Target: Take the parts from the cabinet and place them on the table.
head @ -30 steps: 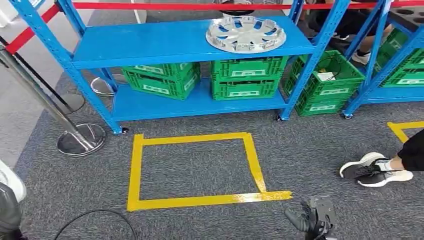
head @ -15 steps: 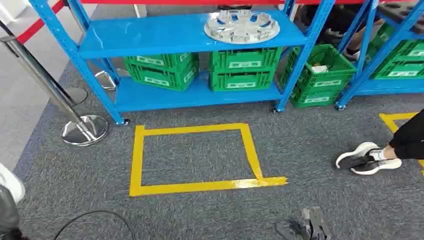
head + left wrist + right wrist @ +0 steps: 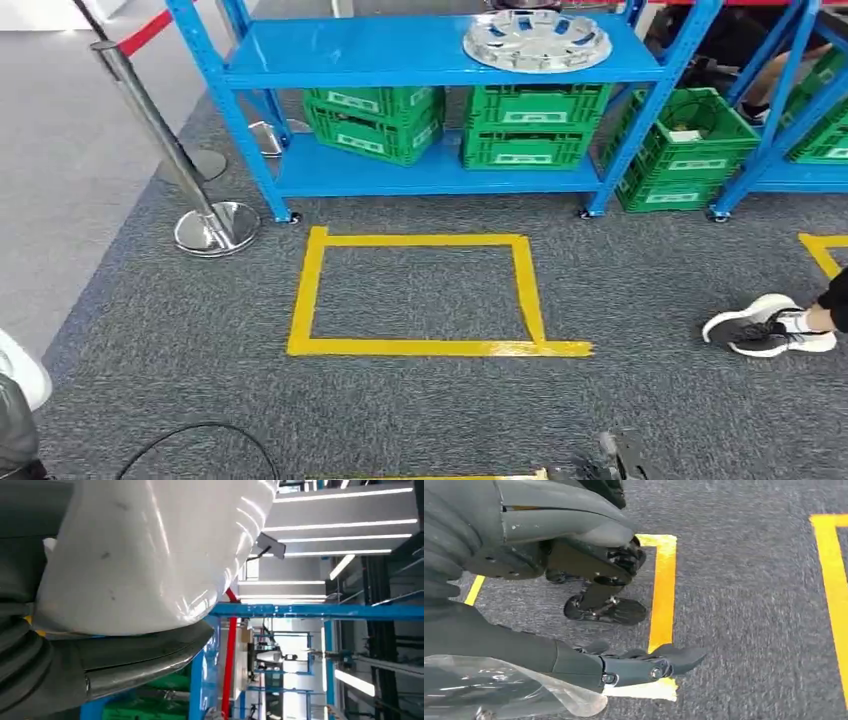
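Robot facing blue rack, hands low, nothing picked yet.

Near to far: right hand (image 3: 622,462) hangs at the bottom edge of the head view over grey carpet (image 3: 650,290); the right wrist view shows its fingers (image 3: 674,657) apart, loose, holding nothing. Left hand (image 3: 45,680): only cover and part of the hand visible up close, finger state cannot tell. Ahead, a yellow tape square (image 3: 415,295) on the floor, then the rack (image 3: 430,55). The part, a silver wheel cover (image 3: 537,40), lies flat on the top shelf, right of centre, well apart from both hands, straight ahead and above the right hand; round, so no long axis. Right hand judged nearer. Green crates (image 3: 530,125) below; a person's shoe (image 3: 765,325) at right.
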You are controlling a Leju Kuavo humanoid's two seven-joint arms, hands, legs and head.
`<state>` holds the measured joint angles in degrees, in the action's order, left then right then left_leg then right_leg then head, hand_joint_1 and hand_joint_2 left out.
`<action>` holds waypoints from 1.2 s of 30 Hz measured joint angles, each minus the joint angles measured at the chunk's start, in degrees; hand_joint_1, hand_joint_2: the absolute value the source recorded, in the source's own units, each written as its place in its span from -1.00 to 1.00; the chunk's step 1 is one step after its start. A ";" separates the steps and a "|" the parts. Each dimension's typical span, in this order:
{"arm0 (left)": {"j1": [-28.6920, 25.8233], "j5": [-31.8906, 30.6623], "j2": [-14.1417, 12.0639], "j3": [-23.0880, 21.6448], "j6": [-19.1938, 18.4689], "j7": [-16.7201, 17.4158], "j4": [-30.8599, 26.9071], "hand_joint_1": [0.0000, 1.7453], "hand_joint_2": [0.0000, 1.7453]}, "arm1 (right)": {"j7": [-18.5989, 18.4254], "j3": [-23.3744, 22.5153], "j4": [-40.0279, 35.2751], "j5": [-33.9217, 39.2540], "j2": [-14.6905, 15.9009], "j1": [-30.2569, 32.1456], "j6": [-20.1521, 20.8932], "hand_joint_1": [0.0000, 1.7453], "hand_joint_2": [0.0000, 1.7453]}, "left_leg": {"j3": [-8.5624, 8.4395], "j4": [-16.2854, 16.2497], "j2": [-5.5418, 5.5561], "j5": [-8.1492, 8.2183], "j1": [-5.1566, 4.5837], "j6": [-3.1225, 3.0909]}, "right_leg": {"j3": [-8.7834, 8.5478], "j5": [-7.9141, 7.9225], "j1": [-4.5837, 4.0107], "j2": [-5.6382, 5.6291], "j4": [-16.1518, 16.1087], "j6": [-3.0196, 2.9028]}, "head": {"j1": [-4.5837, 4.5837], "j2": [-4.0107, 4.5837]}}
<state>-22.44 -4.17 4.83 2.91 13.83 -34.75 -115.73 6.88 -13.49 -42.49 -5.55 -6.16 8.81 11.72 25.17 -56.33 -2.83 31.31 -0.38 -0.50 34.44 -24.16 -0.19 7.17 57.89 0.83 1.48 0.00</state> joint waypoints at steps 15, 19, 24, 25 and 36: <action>-1.26 0.20 0.83 0.42 -0.41 -1.07 -0.33 1.00 1.00 | -1.11 3.98 -3.83 2.38 1.75 3.51 0.00 -1.00 1.00 | 9.08 -0.14 8.77 -8.56 0.05 -0.22 | -9.50 -7.19 0.42 -11.26 -3.29 0.44 | 0.09 0.00; -1.61 0.65 0.98 0.85 -0.48 -1.46 -0.63 1.00 1.00 | -1.16 4.74 -4.17 3.78 1.81 3.98 -0.61 -1.00 1.00 | 11.49 -5.10 5.44 -4.10 -0.03 0.89 | -8.76 -6.22 0.93 -7.71 -3.70 -1.16 | -0.65 0.00; -1.67 0.50 1.07 0.92 0.62 -2.03 -0.68 1.00 1.00 | -1.86 6.88 -4.41 6.71 2.27 5.25 -2.20 -1.00 1.00 | 13.28 -16.86 3.35 0.56 1.21 2.26 | -8.06 -5.95 0.76 -3.02 -3.25 -0.93 | -0.65 0.00; -1.71 0.39 1.07 0.94 1.01 -2.03 -0.83 1.00 1.00 | -1.95 7.37 -4.64 7.28 2.34 5.34 -2.45 -1.00 1.00 | 10.46 -12.61 2.96 -1.55 1.40 2.30 | -8.08 -6.03 0.78 -2.22 -3.17 -0.80 | -0.61 0.00; -1.35 1.16 2.30 1.62 4.15 -1.95 -1.70 1.00 1.00 | -4.72 12.72 -7.45 10.30 4.52 6.72 -5.11 -1.00 1.00 | 5.93 -0.92 2.48 -4.37 0.85 -1.80 | -1.80 -13.88 0.76 -6.93 11.25 2.07 | -0.04 0.00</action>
<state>-23.79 -3.02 7.13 4.52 17.99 -36.70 -117.44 2.16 -0.76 -49.94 4.74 -1.64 15.53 6.60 31.09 -57.25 -0.35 26.94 0.47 -2.30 32.64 -38.04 0.57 0.24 69.14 2.90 1.44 0.00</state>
